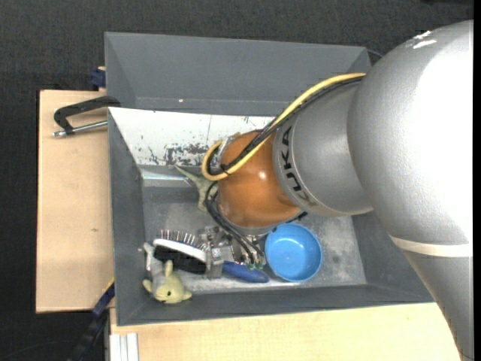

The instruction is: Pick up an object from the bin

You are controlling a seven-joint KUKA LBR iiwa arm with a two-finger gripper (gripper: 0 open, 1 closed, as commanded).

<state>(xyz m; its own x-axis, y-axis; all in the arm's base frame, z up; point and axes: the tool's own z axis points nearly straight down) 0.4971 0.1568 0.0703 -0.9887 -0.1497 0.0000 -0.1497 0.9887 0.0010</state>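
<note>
Arm (406,149): big grey body nearest the lens, reaching in from the right and covering the bin's right side.
Wrist: orange cover (252,183) pointing down into the bin, with a yellow cable (301,107) looped over it.
Gripper (222,253): low at the front of the bin (225,59), under the orange cover, among small clutter. Cannot tell whether it is spread or closed. No object visibly held.
Nearest thing, left: black brush (180,251) head with pale bristles, lying flat just beside the gripper; contact cannot be made out.
Nearest thing, front: the brush's blue handle (244,274), in line with the brush head, with the gripper across the neck between them.
Nearest thing, right: blue bowl (294,253), mouth up, close beside the wrist.
Further off: yellow soft toy (170,288) in the front left corner, apart from the gripper.
Likely target: brush, judging by position only; not certain.
Handling, brush: probably light and stiff in the body, with bristles that give. Best taken across the black back, not the bristles.
Handling, the brush's blue handle: probably light, hard and smooth, so it may roll or slip. Take it mid-length, across the narrow width.
Handling, bowl: probably thin, slick plastic. Only the rim offers a pinch.
Handling, toy: soft and squashy, forgiving almost anywhere.
Risk: things crowd together here, so a neighbour may get nudged or caught along.
</note>
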